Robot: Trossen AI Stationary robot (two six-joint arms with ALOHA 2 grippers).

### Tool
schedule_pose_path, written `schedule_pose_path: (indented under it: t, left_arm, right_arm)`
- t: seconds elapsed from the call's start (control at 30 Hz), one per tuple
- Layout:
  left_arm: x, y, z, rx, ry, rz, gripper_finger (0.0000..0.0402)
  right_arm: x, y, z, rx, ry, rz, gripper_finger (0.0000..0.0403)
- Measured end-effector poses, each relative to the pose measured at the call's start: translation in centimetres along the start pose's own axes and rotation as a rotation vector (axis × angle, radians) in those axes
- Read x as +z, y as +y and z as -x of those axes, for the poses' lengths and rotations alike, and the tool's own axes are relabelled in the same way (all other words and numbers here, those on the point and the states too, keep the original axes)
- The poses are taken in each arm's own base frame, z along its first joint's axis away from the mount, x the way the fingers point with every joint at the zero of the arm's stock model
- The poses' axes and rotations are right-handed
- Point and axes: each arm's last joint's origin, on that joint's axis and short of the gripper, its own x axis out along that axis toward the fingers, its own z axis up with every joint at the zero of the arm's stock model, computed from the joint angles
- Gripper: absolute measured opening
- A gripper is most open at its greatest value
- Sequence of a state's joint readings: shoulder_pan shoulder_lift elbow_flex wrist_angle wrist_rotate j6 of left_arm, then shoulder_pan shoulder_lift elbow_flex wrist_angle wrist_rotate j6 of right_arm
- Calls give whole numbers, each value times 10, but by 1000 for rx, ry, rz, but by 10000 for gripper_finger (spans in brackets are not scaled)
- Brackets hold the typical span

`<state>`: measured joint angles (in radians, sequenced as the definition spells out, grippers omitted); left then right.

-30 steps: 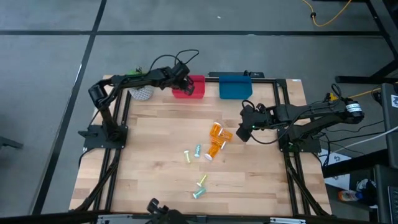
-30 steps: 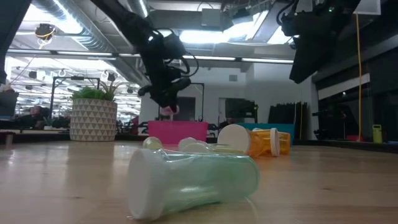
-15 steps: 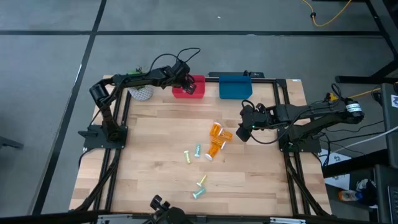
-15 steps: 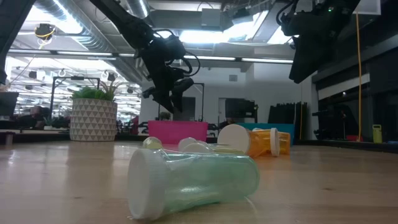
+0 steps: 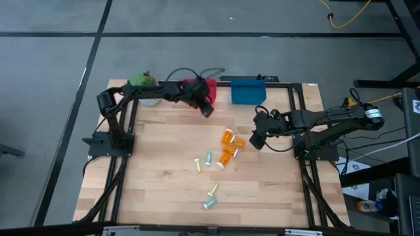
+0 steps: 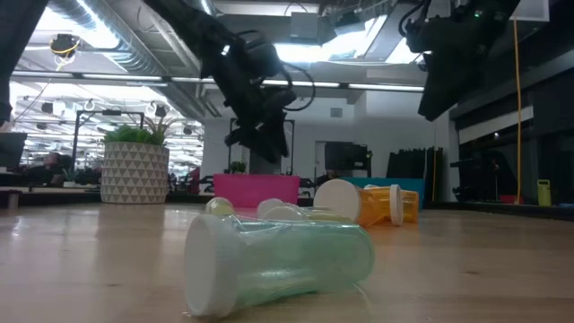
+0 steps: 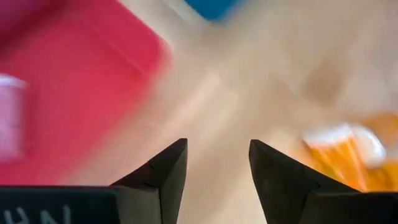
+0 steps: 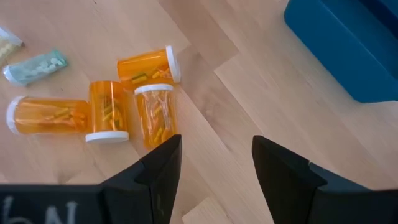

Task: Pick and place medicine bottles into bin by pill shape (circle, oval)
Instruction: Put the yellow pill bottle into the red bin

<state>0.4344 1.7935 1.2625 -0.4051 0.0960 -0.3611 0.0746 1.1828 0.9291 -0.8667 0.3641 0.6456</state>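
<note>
Several orange bottles with white caps [image 5: 230, 143] lie on their sides mid-table; they also show in the right wrist view [image 8: 107, 111]. Small pastel vials lie nearer the front [image 5: 209, 158] [image 5: 210, 203]; a teal one [image 6: 278, 260] lies close in the low view. My left gripper [image 5: 209, 110] [image 7: 217, 146] is open and empty above the wood, between the red bin [image 5: 209, 85] and the orange bottles. My right gripper [image 5: 257, 139] [image 8: 216, 140] is open and empty just right of the orange bottles. A pale vial [image 7: 7, 115] lies in the red bin.
A blue bin [image 5: 248, 90] stands at the far edge beside the red bin. A potted plant [image 5: 147, 88] stands at the far left corner. A black frame [image 5: 298, 118] runs round the wooden table.
My left gripper has gone from above the red bin toward the table's right and near side, toward the orange bottles. A small pink thing that showed at its fingertips a second ago is gone from them.
</note>
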Motion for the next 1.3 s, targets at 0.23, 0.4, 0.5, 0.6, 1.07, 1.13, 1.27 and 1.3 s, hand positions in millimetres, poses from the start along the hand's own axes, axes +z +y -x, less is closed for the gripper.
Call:
schedule_pose_path:
  t: [0.23, 0.4, 0.5, 0.6, 1.07, 1.13, 1.27, 1.3]
  left_arm:
    - [-35, -59, -2, -61, 116, -29, 166]
    - [-62, -100, 1, -74, 150, -30, 166]
    - [-79, -119, 4, -52, 157, -57, 166]
    - [-99, -136, 8, -42, 191, -78, 166]
    - [-164, -177, 30, 139, 216, 341, 166]
    - [-169, -180, 30, 163, 174, 370, 166]
    - [-178, -185, 23, 188, 138, 429, 166]
    - [-182, -184, 19, 214, 151, 436, 166]
  right_arm:
    - [-3, -2, 0, -22, 29, 14, 198]
    - [-3, -3, 0, -24, 33, 37, 198]
    - [-3, -2, 0, -18, 38, 61, 198]
    - [-4, -2, 0, 8, 57, 70, 198]
    - [-4, -1, 0, 22, 65, 94, 198]
    - [-4, -1, 0, 22, 65, 105, 198]
    - [-4, -1, 0, 23, 64, 138, 198]
    - [-4, -1, 0, 24, 64, 143, 198]
